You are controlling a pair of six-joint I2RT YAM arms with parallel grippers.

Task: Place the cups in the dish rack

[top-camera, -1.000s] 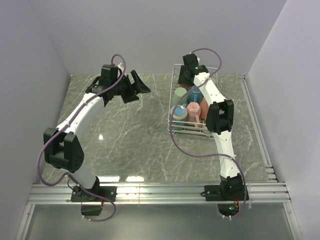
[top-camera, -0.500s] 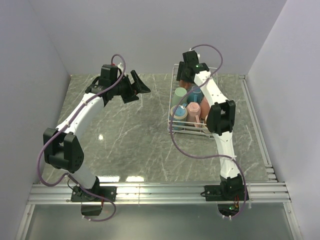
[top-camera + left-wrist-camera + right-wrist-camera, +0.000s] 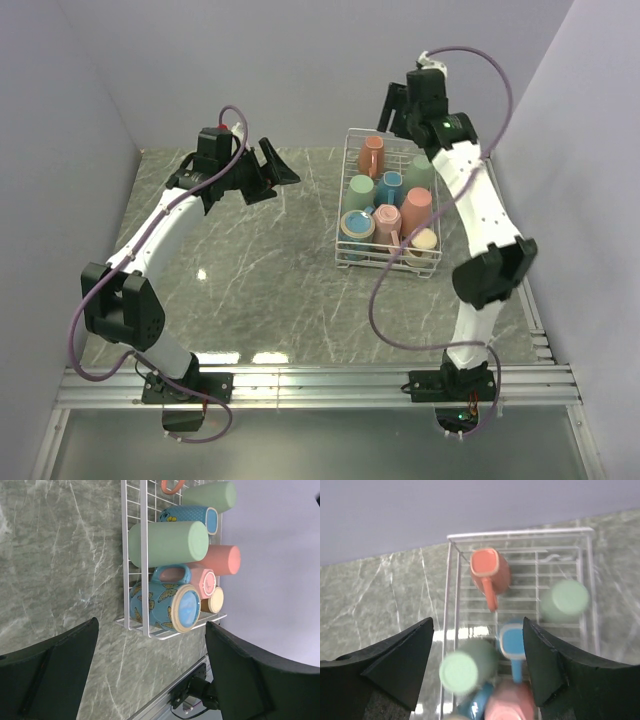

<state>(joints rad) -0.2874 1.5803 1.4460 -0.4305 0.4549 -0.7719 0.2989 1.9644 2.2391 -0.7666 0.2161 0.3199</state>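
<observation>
The white wire dish rack (image 3: 386,264) stands at the right back of the table and holds several cups. Among them are an orange mug (image 3: 371,155) standing at the far left, a green cup (image 3: 361,188) and a blue butterfly mug (image 3: 357,227). My right gripper (image 3: 393,112) is open and empty, raised above the rack's far end. Its wrist view looks down on the orange mug (image 3: 490,567) and the rack (image 3: 520,532). My left gripper (image 3: 278,183) is open and empty above the table, left of the rack. The left wrist view shows the rack (image 3: 124,555) and the butterfly mug (image 3: 162,602).
Grey walls close in the table on three sides. A metal rail (image 3: 320,380) with both arm bases runs along the near edge. Marble tabletop (image 3: 260,260) lies between the left arm and the rack.
My right gripper has risen out of the rack and moved back and right, empty. The orange mug now stands uncovered in the rack's far left. The left arm barely moved.
</observation>
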